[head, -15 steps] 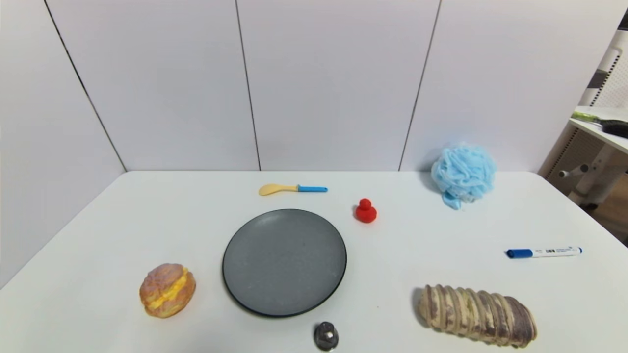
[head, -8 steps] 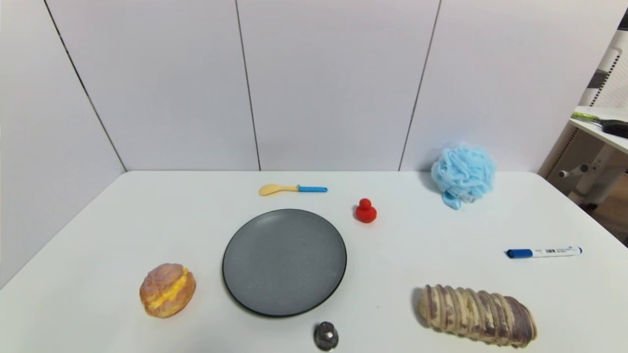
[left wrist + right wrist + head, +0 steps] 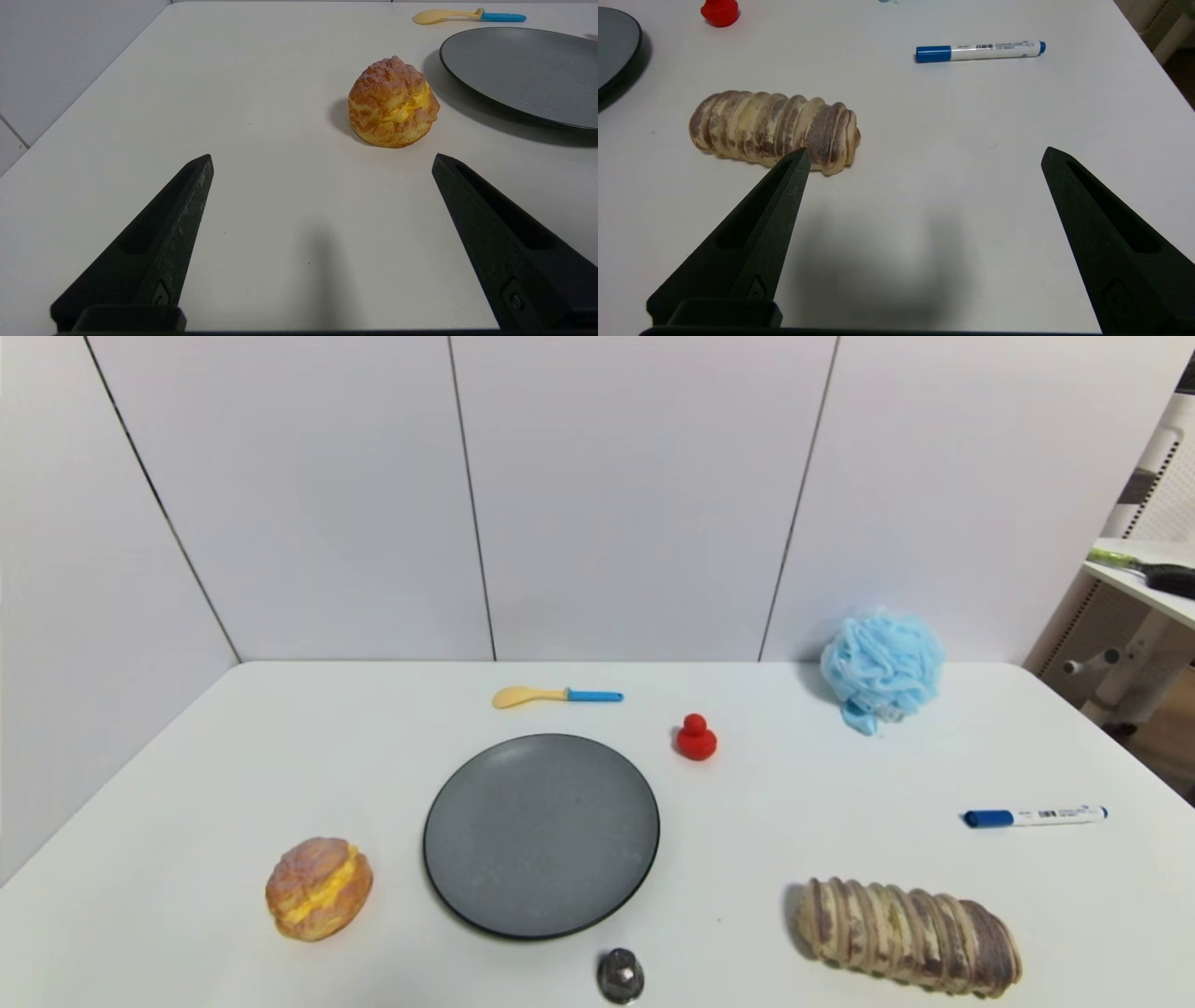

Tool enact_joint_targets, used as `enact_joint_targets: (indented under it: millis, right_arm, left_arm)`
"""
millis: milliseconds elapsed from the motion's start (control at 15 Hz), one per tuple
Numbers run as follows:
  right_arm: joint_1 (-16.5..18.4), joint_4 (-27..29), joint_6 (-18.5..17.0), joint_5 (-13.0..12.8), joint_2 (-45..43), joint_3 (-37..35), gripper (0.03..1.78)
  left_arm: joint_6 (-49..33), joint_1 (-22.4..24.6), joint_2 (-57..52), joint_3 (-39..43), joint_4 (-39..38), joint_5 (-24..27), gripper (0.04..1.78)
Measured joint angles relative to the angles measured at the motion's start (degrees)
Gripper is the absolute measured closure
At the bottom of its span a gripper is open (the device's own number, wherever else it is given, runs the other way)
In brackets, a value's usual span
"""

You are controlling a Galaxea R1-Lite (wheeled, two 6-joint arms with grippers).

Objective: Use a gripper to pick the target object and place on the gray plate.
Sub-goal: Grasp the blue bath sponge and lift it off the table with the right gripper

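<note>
Looking down from the head view, we see a white table [image 3: 840,821] with the gray plate [image 3: 541,835] lying flat near its middle and nothing on it. The light blue bath pouf [image 3: 881,666] sits well apart from the plate, at the far right of the table close to the wall panels. A small red duck [image 3: 695,737] stands between plate and pouf, nearer the plate. A yellow spoon with a blue handle [image 3: 556,695] lies beyond the plate, a cream puff [image 3: 318,888] sits to the plate's left, a striped bread roll [image 3: 906,936] lies near the front right, a blue-capped marker [image 3: 1034,816] lies beyond the roll, and a small metal knob [image 3: 620,975] sits just in front of the plate. We see neither arm in this view. From the left wrist view, we find the left gripper [image 3: 322,161] hovering over bare table with its jaws spread wide and nothing between them; the cream puff [image 3: 393,102] sits ahead of it, just beside the plate's rim [image 3: 514,70], with the spoon [image 3: 467,17] farther off. From the right wrist view, we find the right gripper [image 3: 924,156] likewise spread wide and empty above the table, the bread roll [image 3: 773,128] close by one finger, the marker [image 3: 978,50] and the duck [image 3: 719,11] beyond; only a sliver of the pouf [image 3: 887,1] shows at the edge.
</note>
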State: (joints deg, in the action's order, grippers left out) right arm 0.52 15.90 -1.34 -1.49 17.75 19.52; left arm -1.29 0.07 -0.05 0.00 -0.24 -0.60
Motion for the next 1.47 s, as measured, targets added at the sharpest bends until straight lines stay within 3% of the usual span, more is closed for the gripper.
enact_joint_targets:
  millis: [467,933,1067,1467]
  right_arm:
    - [0.1,11.3,0.4,0.5,29.2,27.0,0.1]
    - [-0.2,12.3,1.5,0.5,55.5,45.2,0.1]
    - [-0.5,10.3,2.5,0.4,61.3,47.5,0.1]
    - [-1.0,-3.9,4.4,0.1,77.2,51.4,0.1]
  left_arm:
    - [0.0,0.0,0.0,0.0,0.0,0.0,0.13]
    - [0.0,0.0,0.0,0.0,0.0,0.0,0.13]
    - [0.0,0.0,0.0,0.0,0.0,0.0,0.13]
    - [0.0,0.0,0.0,0.0,0.0,0.0,0.13]
